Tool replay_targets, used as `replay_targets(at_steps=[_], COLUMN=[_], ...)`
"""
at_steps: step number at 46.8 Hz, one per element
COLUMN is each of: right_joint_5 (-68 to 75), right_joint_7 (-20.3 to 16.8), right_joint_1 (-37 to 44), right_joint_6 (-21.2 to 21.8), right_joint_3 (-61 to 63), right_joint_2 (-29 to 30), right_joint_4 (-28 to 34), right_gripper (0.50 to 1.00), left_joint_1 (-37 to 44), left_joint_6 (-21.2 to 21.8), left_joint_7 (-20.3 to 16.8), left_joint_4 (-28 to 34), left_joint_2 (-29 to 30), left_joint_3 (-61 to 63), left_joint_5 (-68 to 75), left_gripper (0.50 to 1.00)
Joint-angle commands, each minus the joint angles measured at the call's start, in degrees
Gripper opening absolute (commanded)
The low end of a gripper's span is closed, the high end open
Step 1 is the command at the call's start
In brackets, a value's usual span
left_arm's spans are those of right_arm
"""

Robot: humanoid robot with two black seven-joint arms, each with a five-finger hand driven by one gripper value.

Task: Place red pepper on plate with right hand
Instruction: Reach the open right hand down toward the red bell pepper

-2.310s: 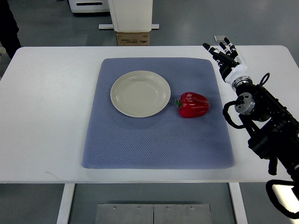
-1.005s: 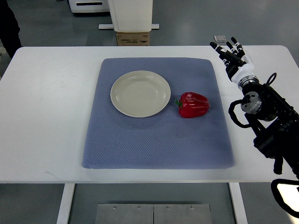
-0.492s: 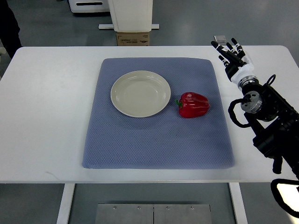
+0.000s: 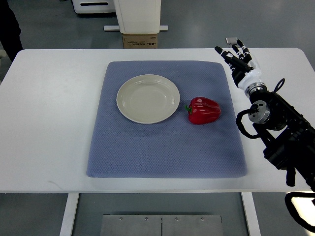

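A red pepper [image 4: 204, 110] with a green stem lies on its side on the blue mat [image 4: 165, 147], just right of an empty cream plate [image 4: 147, 98]. My right hand [image 4: 236, 57] hovers over the mat's far right corner, well behind and to the right of the pepper. Its fingers are spread and hold nothing. The black right arm [image 4: 280, 132] runs down the right side of the table. No left arm shows.
The mat lies on a white table [image 4: 49, 123]. Beyond the table's far edge stand a cardboard box [image 4: 140, 40] and a white unit [image 4: 138, 14] on the grey floor. A dark shape [image 4: 9, 27] sits at the far left corner.
My right hand has shifted slightly left, toward the mat's corner, after drifting right a moment earlier. Pepper and plate have not moved.
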Motion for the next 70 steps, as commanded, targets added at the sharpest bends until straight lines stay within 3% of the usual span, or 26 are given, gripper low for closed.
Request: replay_targets(at_steps=[1,23,37,53,60,70], right_joint_5=[0.05,3.03,3.39,3.12,2.77,1.02], right_joint_7=[0.14,0.66,2.33,6.38,6.38,5.85], right_joint_1=[0.29,3.54,11.18,21.29,26.3,30.96], right_joint_6=[0.63,9.06,9.24,9.16,9.16,9.07], right_joint_3=[-0.11,-8.27,-32.96,-58.81,-66.81,-75.25], right_joint_2=[-0.21,-4.87,-14.36,-23.41,-25.35,-25.44], right_joint_4=[0.08,0.35,2.72,13.96,18.1,19.24], right_gripper=[1.0,0.993,0.991,0.991,0.991,0.991], left_joint_1=[0.0,0.0,0.0,0.0,0.0,0.0], left_joint_6=[0.0,0.0,0.0,0.0,0.0,0.0], left_joint_7=[0.0,0.0,0.0,0.0,0.0,0.0], left_joint_4=[0.01,0.01,0.01,0.09,0.01,0.01], left_joint_2=[0.0,0.0,0.0,0.0,0.0,0.0], left_joint_3=[0.0,0.0,0.0,0.0,0.0,0.0], left_joint_5=[0.0,0.0,0.0,0.0,0.0,0.0], left_gripper=[1.0,1.0,1.0,1.0,1.0,1.0])
